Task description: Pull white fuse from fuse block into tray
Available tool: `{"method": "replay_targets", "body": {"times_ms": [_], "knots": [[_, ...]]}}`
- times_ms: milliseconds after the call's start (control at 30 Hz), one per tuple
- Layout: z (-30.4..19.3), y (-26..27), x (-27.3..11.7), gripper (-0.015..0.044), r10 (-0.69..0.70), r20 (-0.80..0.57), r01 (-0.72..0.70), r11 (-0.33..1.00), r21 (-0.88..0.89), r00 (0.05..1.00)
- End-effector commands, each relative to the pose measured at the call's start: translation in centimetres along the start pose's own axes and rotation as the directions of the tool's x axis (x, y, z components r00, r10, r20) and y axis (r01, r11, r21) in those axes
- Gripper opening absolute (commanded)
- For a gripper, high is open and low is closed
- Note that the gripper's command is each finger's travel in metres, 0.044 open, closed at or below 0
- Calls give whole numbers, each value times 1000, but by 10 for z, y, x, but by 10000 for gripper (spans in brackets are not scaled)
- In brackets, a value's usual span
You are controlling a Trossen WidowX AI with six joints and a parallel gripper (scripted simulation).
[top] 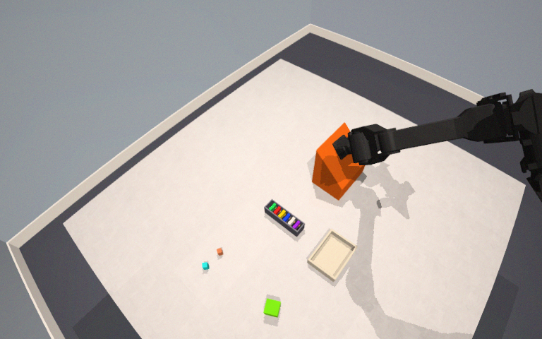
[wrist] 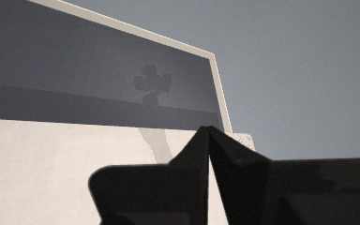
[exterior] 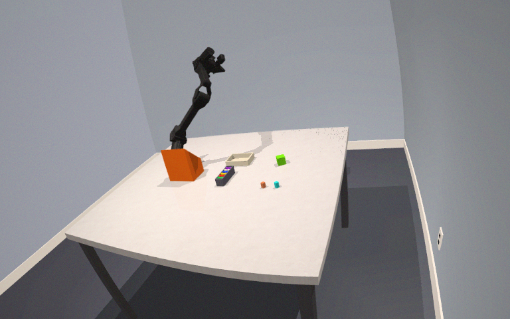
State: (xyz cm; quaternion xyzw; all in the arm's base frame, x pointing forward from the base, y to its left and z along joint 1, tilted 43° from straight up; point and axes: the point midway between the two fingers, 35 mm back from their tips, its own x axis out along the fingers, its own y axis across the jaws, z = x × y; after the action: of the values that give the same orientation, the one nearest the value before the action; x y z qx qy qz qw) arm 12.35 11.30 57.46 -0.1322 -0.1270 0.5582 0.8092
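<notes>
The table [top: 179,167] lies far below the raised fingers, which are closed on nothing. Tray [top: 331,254], fuse block [top: 284,217] and white fuse [top: 292,219] sit well beneath them (fuse seated). Reaching comes next: open, descend squarely.

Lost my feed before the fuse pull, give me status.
Gripper shut, empty, raised high above the table. White fuse seated in fuse block, tray beside it holding nothing. Orange box stands between arm base and block.
</notes>
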Motion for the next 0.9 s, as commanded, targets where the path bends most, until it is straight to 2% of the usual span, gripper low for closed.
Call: {"method": "replay_targets", "body": {"times_ms": [0,67,233,400,633,867], "knots": [[1,1,0,26,-6,2,6,1000,-4,1000],[8,6,-3,74,-49,17,49,998,-32,999],[31,33,-5,74,-182,71,191,971,-146,981],[44,64,9,74,-270,114,291,922,-257,956],[39,104,55,74,-326,127,349,845,-406,937],[-2,131,122,74,-316,59,294,776,-558,947]]}}
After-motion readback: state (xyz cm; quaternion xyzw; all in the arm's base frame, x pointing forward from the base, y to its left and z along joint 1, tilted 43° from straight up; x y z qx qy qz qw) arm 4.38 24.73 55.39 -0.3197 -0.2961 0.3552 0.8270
